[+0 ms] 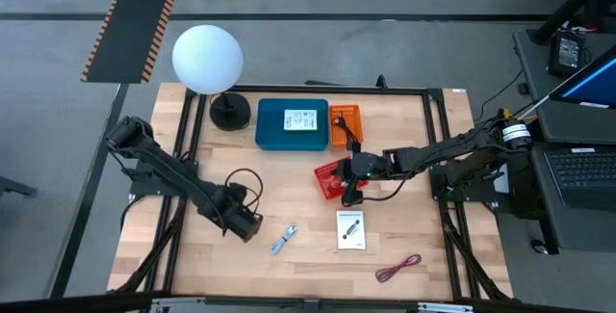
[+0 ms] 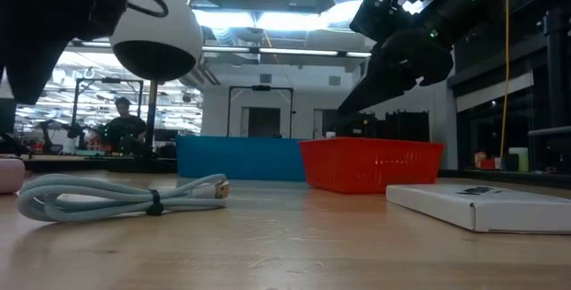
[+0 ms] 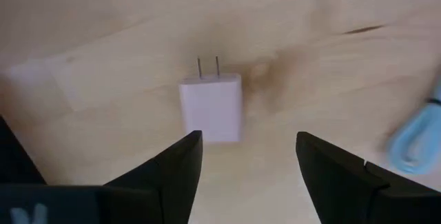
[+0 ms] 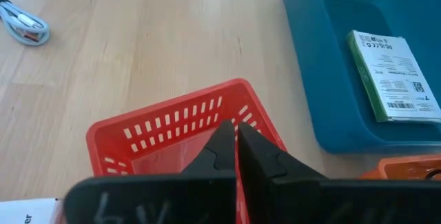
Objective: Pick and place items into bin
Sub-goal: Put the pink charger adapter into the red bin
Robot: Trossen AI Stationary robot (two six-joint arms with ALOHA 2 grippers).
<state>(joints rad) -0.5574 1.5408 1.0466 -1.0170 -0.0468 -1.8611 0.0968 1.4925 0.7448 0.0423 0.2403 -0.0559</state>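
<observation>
Left gripper [image 3: 248, 156] part open, empty, hovering over white plug charger [image 3: 211, 105] on surface. Risk: off-centre descent, finger clipping charger, pushing it aside. Blue-silver cable [image 1: 283, 238] just beside. Blue bin [image 1: 292, 125] beyond, holding one card. Right gripper [image 4: 236, 143] shut, empty, above red basket [image 4: 165, 138]; could knock basket.

White plug charger [image 3: 211, 107] flat on table, prongs exposed

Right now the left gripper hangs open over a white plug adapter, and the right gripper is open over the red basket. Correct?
One slip: the right gripper is shut, fingers together over the red basket, per the right wrist view. The left gripper is open over the white plug adapter.
</observation>
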